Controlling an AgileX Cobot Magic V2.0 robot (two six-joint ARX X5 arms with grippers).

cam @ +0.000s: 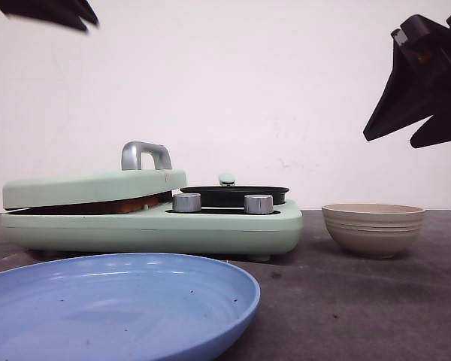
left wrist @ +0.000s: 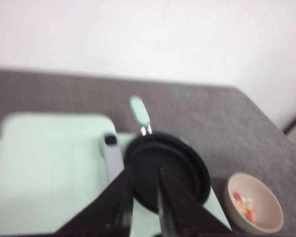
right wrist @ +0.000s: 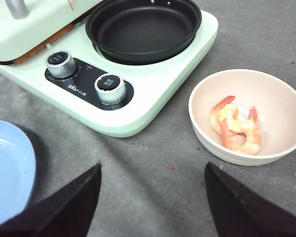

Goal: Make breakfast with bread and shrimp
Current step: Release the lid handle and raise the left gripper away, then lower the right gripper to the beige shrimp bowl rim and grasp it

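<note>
Under the closed mint lid of the breakfast maker, at nine o'clock from its black frying pan, the bread shows only its crust edge, so the right gripper, fingers spread and empty, should descend squarely over the shrimp in the beige bowl, while the left gripper hangs nearly closed, holding nothing.

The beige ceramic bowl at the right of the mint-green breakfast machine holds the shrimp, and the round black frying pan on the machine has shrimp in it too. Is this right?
Not quite. The round black frying pan is empty, as the right wrist view shows. The shrimp are only in the beige ceramic bowl, right of the mint-green breakfast machine.
</note>
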